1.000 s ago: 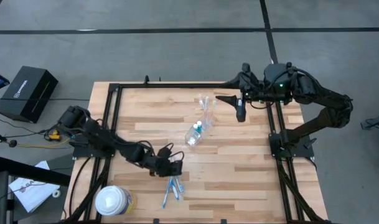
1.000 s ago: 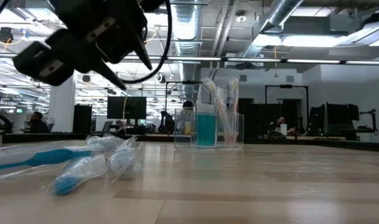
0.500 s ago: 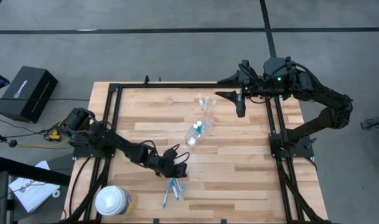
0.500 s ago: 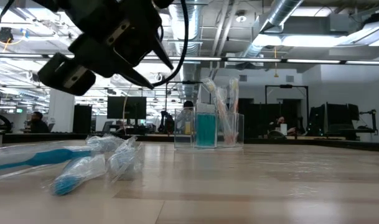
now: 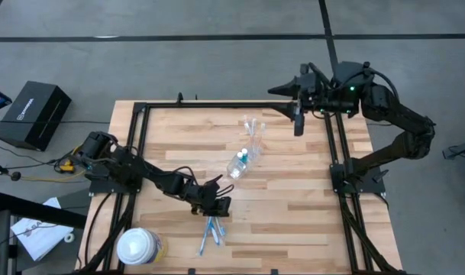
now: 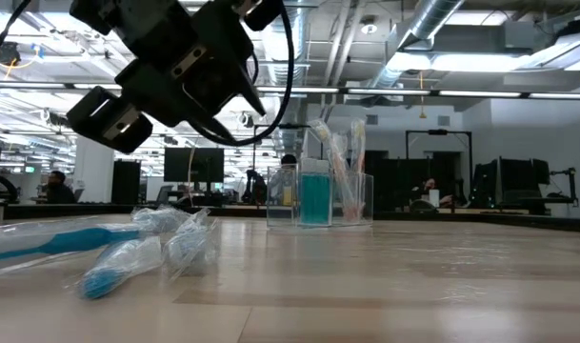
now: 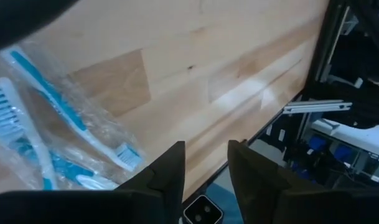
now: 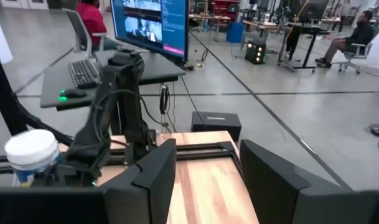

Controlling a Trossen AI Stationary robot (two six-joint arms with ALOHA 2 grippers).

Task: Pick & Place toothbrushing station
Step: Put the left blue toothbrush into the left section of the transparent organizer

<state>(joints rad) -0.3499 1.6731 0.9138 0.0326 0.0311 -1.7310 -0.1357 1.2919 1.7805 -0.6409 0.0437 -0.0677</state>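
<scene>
The wrapped toothbrushes (image 5: 210, 233) are seen lying flat on the wooden tabletop (image 5: 293, 198), near its front edge and just beside the large white-lidded container (image 5: 137, 246). The left tool (image 5: 214, 200) is held above the tabletop directly behind that bundle, its fingers (image 7: 170, 171) spread a modest way with nothing between them; in the left wrist view the blue and white brushes (image 7: 58, 134) in their clear wrapping are seen beyond those fingers, untouched. Farther from the container, near the middle of the tabletop, the clear plastic cup (image 5: 242, 162) is seen, and in the low view it (image 6: 318, 198) stands upright with slim brushes (image 6: 339, 162) leaning in it and a blue item inside. The right tool (image 5: 296, 114) is raised over the far right corner of the tabletop, well apart from the container, with its fingers (image 8: 153, 171) parted and empty.
</scene>
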